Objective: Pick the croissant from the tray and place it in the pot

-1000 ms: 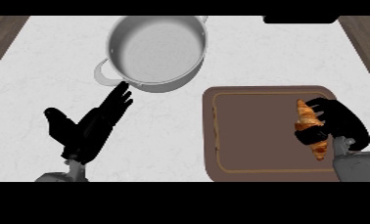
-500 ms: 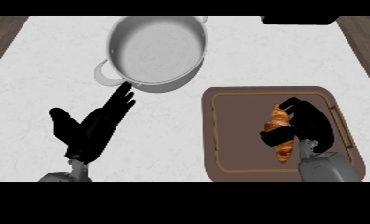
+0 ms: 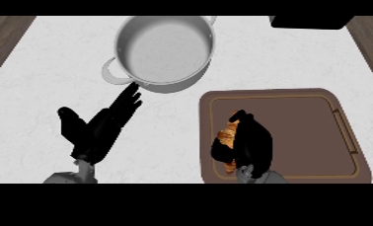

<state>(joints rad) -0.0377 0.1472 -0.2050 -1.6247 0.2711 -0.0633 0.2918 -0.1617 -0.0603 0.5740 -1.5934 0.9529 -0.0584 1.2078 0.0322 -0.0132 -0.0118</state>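
Note:
A golden croissant [image 3: 228,136] is held over the left part of the brown tray [image 3: 306,131], mostly hidden by my right hand [image 3: 249,143], whose fingers curl round it. The grey metal pot [image 3: 165,52] with two side handles stands at the back centre of the white counter, nothing inside it. My left hand [image 3: 98,129] rests open on the counter at the lower left, fingers pointing toward the pot's near rim without touching it.
A dark object [image 3: 306,21] sits at the counter's back right edge. Brown wooden strips [image 3: 13,30] show past the counter's left and right sides. White counter surface [image 3: 65,62] lies between the tray and the pot.
My right hand has carried the croissant leftward across the tray, from its right side to its left part. The left hand and the pot have stayed put.

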